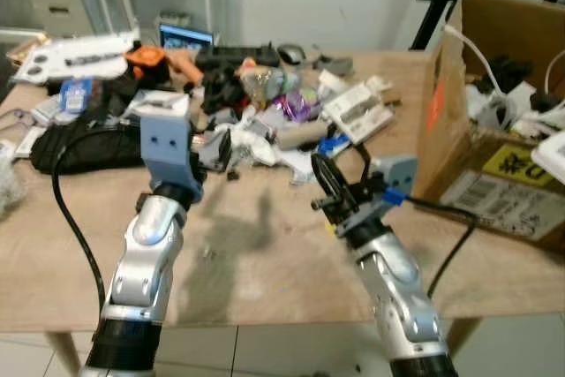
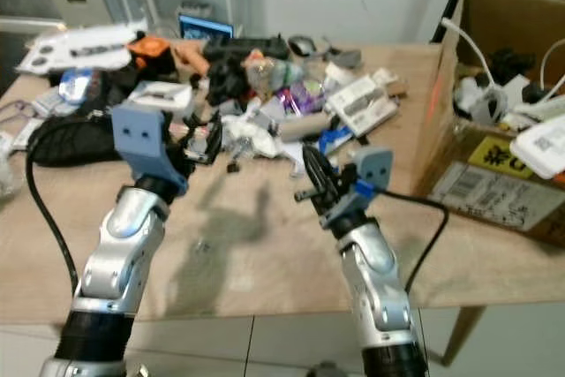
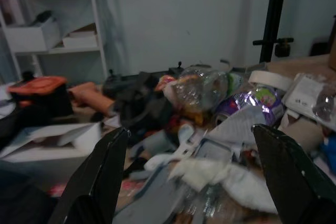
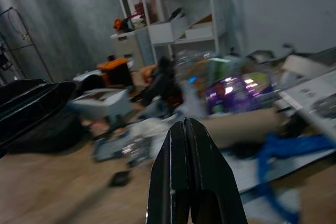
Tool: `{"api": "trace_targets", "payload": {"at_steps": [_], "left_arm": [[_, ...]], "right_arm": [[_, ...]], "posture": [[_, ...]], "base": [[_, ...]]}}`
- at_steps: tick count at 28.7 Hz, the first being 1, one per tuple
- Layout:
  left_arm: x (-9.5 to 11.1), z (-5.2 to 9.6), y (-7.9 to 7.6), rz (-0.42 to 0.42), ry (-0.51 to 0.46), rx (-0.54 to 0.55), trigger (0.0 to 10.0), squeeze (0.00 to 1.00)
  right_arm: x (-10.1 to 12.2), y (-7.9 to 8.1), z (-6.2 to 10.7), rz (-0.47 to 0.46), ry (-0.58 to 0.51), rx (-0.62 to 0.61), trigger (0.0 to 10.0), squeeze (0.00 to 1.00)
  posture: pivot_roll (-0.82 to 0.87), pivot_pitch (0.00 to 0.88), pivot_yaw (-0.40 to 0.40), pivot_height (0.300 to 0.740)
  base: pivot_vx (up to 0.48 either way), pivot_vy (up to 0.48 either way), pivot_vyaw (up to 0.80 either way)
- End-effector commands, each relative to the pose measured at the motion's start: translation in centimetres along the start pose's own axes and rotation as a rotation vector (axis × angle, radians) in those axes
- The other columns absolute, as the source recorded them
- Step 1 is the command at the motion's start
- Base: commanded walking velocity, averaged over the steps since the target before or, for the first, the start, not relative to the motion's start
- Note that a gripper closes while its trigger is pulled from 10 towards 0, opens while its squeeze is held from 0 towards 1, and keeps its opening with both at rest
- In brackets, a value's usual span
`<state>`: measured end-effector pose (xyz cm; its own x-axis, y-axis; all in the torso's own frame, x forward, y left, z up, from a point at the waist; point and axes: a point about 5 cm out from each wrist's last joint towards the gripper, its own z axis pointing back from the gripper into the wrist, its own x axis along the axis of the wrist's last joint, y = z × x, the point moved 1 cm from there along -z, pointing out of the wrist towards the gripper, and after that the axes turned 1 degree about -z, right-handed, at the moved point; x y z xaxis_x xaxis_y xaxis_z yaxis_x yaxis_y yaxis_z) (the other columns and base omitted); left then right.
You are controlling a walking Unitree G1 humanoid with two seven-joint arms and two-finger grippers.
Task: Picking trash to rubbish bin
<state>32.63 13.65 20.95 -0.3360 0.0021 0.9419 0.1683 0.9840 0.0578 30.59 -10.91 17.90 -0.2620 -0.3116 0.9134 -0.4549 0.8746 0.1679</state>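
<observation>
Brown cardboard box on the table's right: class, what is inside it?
Brown cardboard box holds white cables, dark items and white objects; deeper contents are hidden by its walls.

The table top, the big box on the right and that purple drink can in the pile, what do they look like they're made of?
Table top: looks like pale unvarnished wood or plywood, matte and scuffed. Big box: brown corrugated cardboard, with flaps and printed labels. Purple drink can: probably thin aluminium, given its mirror-like glints.
</observation>
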Motion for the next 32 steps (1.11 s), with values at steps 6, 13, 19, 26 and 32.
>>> {"api": "trace_targets", "payload": {"at_steps": [6,13,19,26,32], "left_arm": [[-0.28,0.46,0.40,0.012,0.011,0.015,10.0,0.00],[-0.25,0.60,0.59,0.010,0.008,0.014,10.0,0.00],[-0.25,0.53,0.42,0.016,0.009,0.003,10.0,0.00],[-0.32,0.51,0.14,0.015,0.020,-0.019,10.0,0.00],[-0.34,0.34,0.23,0.029,0.025,-0.023,10.0,0.00]], "right_arm": [[-0.24,-0.08,0.22,-0.003,0.014,-0.004,10.0,0.00],[-0.32,0.04,0.28,-0.008,0.018,-0.001,10.0,0.00],[-0.37,0.01,0.24,-0.010,0.020,-0.001,10.0,0.00],[-0.45,0.01,0.38,-0.011,0.021,-0.006,10.0,0.00],[-0.50,0.03,0.43,-0.014,0.022,-0.011,10.0,0.00]], "posture": [[0.03,0.159,-0.013,0.740],[0.03,0.147,-0.012,0.740],[0.04,0.147,-0.012,0.740],[0.04,0.149,-0.007,0.740],[0.04,0.157,-0.004,0.740]], "base": [[0.000,0.000,0.00],[0.000,0.000,0.00],[0.000,0.000,0.00],[0.000,0.000,0.00],[0.000,0.000,0.00]]}}
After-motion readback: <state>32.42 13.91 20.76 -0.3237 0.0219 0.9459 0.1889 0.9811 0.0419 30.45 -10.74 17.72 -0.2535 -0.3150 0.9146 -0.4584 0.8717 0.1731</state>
